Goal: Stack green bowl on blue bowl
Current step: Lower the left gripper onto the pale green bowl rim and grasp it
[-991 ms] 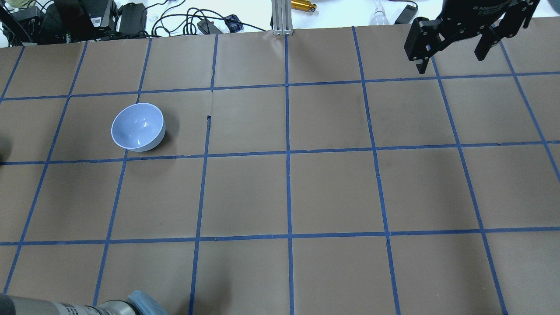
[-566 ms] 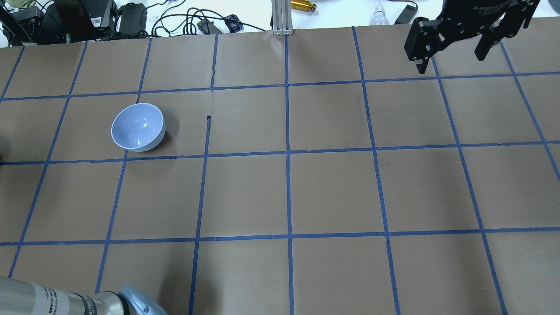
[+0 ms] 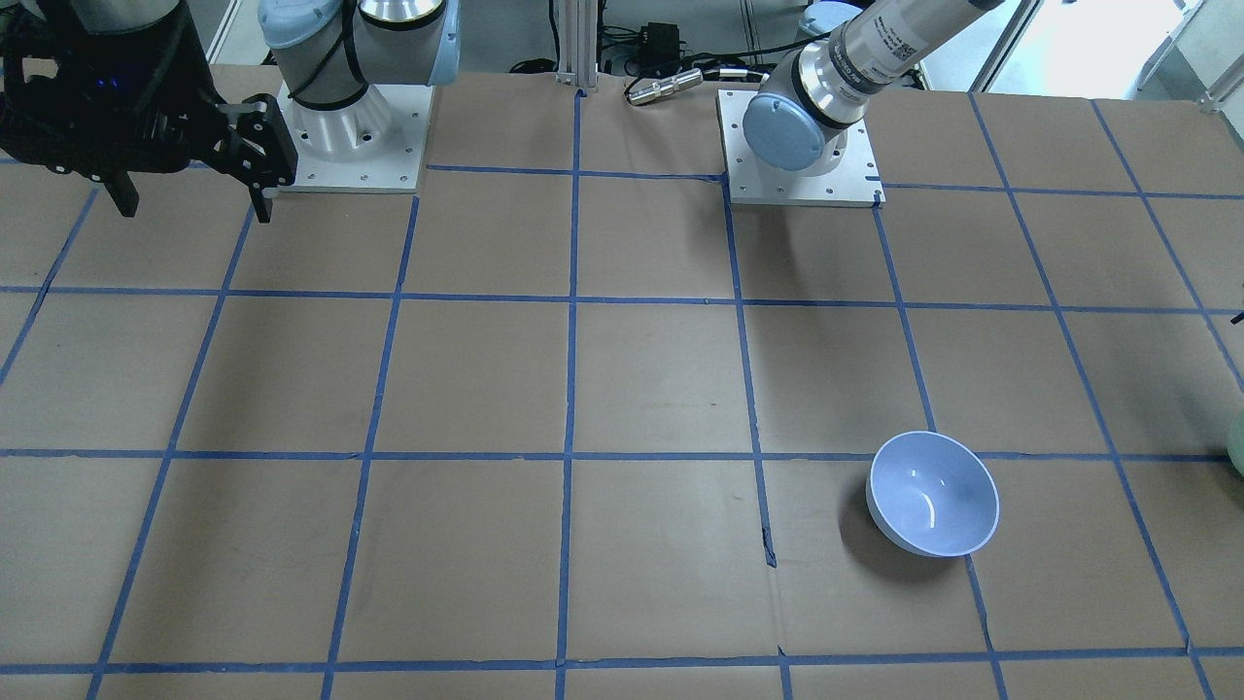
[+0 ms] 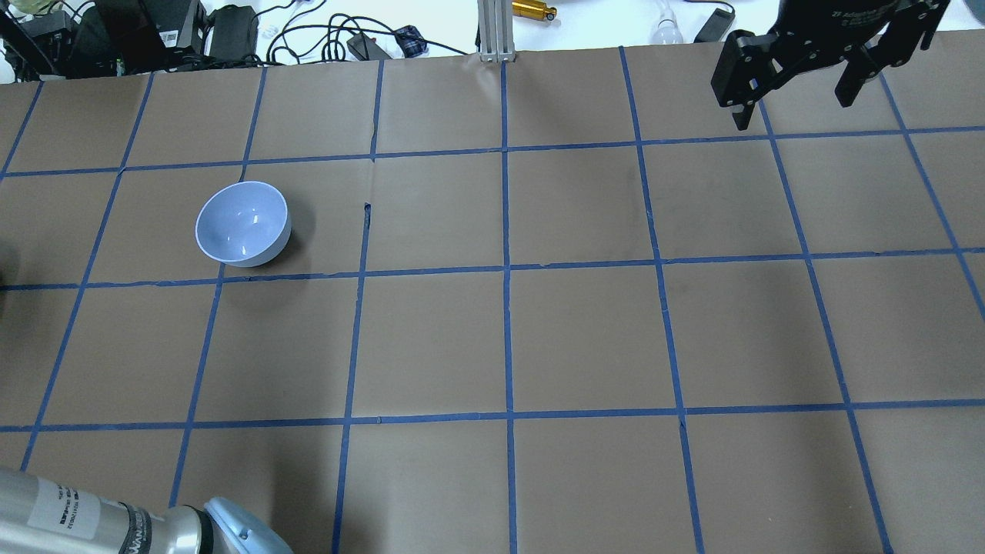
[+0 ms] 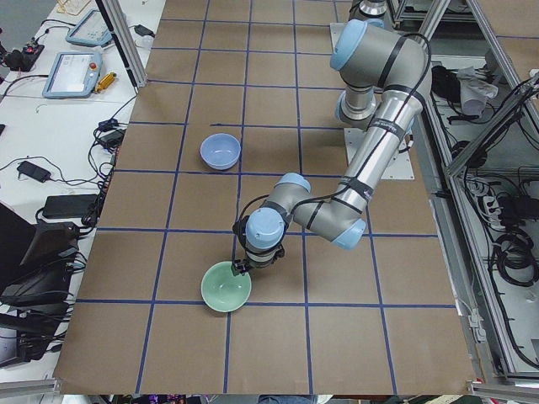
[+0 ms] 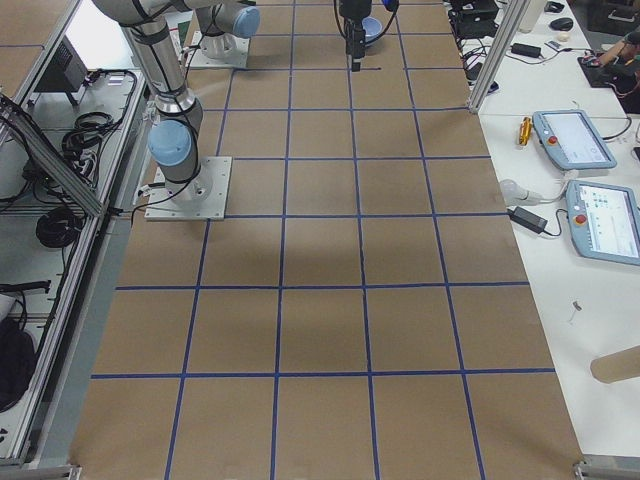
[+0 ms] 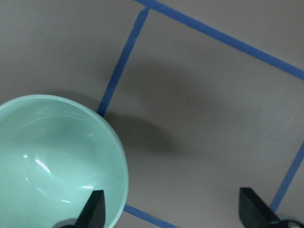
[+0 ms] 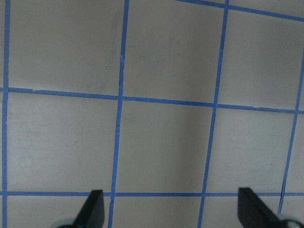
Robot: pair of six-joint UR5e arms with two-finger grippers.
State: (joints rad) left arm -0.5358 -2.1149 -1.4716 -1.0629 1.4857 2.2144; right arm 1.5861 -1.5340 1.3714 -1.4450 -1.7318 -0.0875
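The green bowl (image 7: 47,161) stands upright at the table's left end and also shows in the exterior left view (image 5: 226,287). My left gripper (image 7: 173,213) is open just above it. One finger (image 7: 94,209) is over the bowl's inside, the other (image 7: 251,213) is outside, with the rim between them. The blue bowl (image 4: 242,223) stands upright and empty on the table's left half, apart from the green one, and also shows in the front view (image 3: 933,506). My right gripper (image 4: 793,104) is open and empty, high over the far right of the table.
The table (image 4: 508,338) is brown paper with a blue tape grid. Cables and boxes (image 4: 154,31) lie beyond its far edge. My left forearm (image 4: 92,519) crosses the overhead view's lower left corner. Both arm bases (image 3: 350,126) stand at the robot's side.
My left forearm has come further into the lower left corner of the overhead view. The blue bowl and the right gripper have not moved.
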